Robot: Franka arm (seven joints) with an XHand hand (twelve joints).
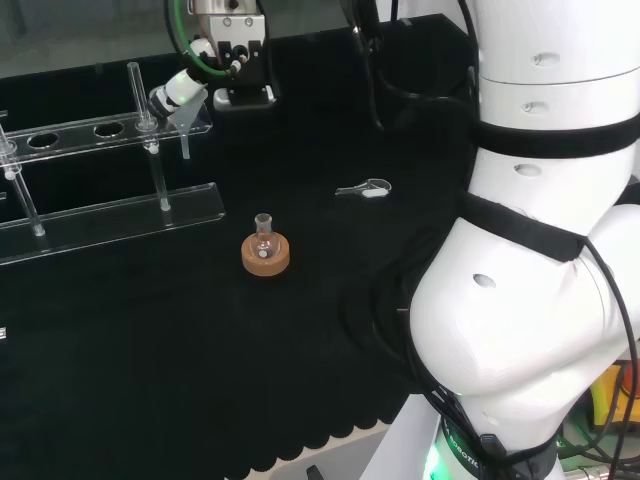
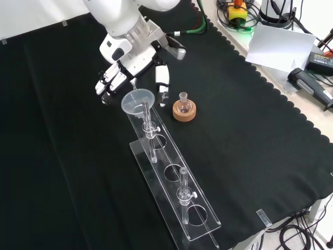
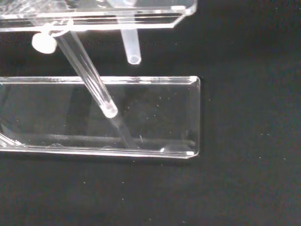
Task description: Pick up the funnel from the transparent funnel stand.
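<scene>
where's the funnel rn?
Front view: the funnel sits in the end hole of the clear funnel stand, top centre, right below the hand and left of the small flask on its cork ring.

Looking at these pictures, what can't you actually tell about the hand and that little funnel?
- Front view: whether the hand touches the funnel; its fingers end close behind the rim.
- Head view: the hand is small, cut off by the top edge.
- Wrist view: the funnel's cone is hidden above the stand's upper shelf; its spout shows.

Light: even, overhead | Glare: bright edges on funnel stand (image 3: 141,117) | Shadows: faint, perhaps swallowed by black cloth (image 2: 250,156)
</scene>
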